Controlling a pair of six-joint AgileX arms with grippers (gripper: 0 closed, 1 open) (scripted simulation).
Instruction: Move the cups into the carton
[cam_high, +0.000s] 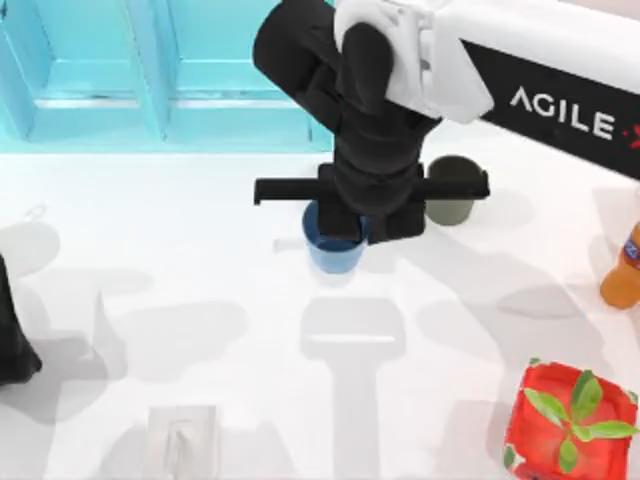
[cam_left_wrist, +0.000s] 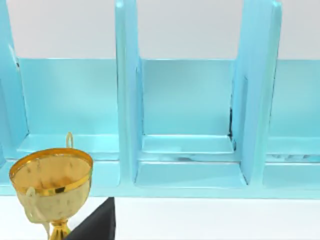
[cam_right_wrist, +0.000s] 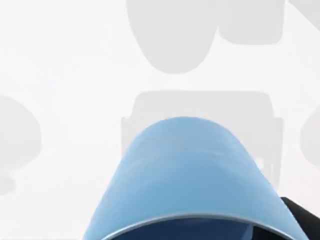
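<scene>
Spanning white table (cam_high: 200, 260), pale blue carton (cam_high: 100, 90) behind.

Bright, even light fills every view, and the white surface (cam_high: 200, 250) reads almost blown out. Soft grey shadows lie on it: arm-shaped patches spread below the blue cup (cam_high: 335, 250), and crisp-edged ones lie beyond it in the right wrist view. The gold trophy (cam_left_wrist: 50, 185) carries small specular glints. The blue cup's rim looks slightly soft up close.
</scene>
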